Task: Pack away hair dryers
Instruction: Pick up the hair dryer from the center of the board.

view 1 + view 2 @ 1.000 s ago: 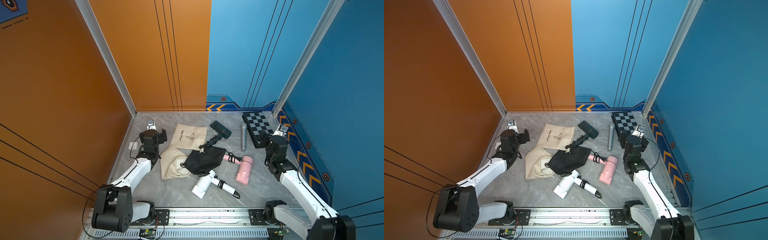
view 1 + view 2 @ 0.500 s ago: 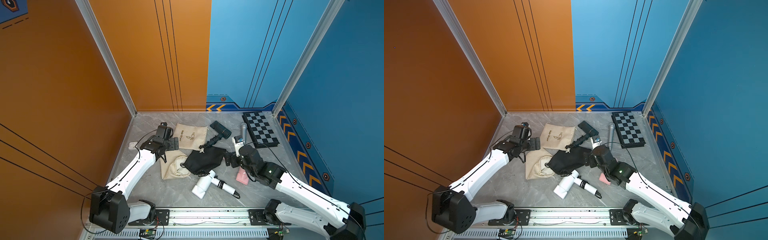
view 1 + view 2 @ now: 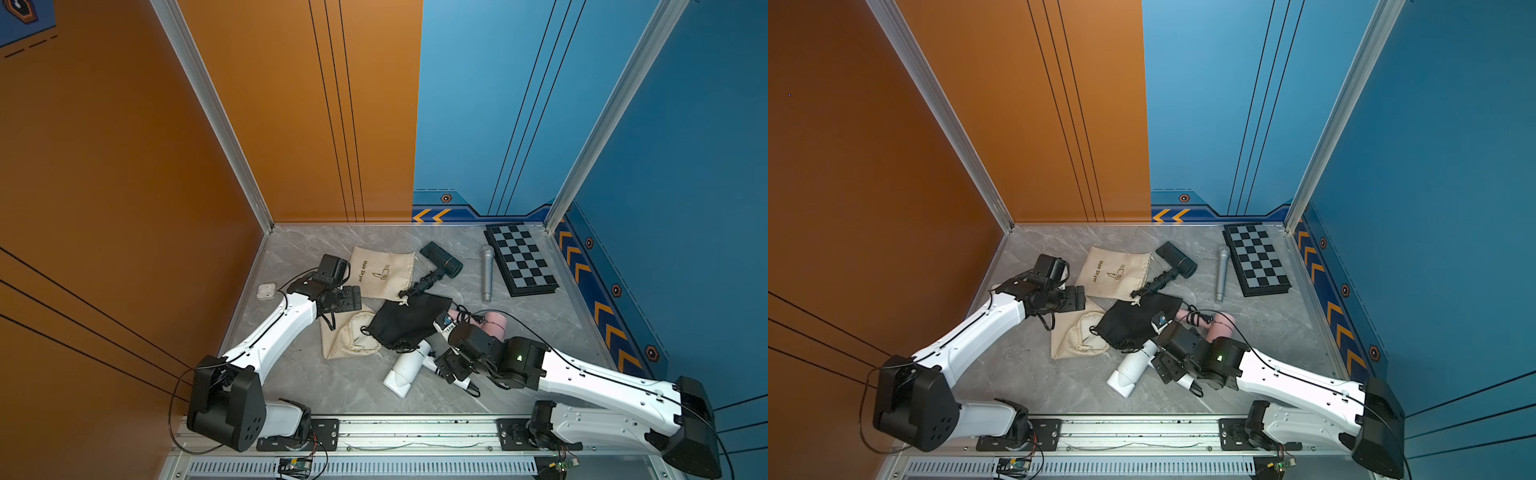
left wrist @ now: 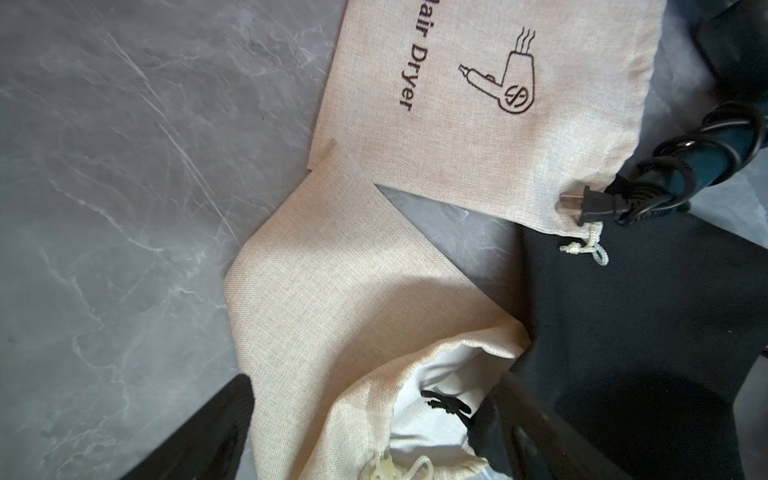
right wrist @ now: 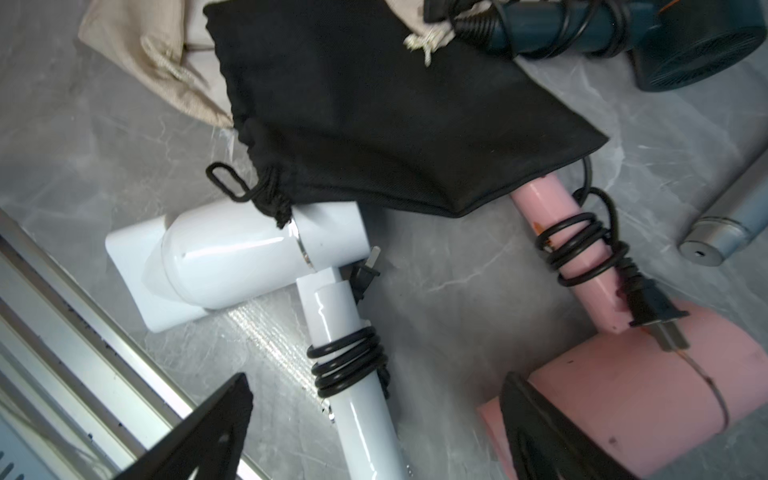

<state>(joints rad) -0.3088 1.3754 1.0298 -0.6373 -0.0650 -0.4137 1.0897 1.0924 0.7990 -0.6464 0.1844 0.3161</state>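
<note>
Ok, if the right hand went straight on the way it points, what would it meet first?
Most likely the white hair dryer: its cord-wrapped handle lies between the open fingers of the right hand in the wrist view. Height above it is unclear; one finger may brush the pink hair dryer.
</note>
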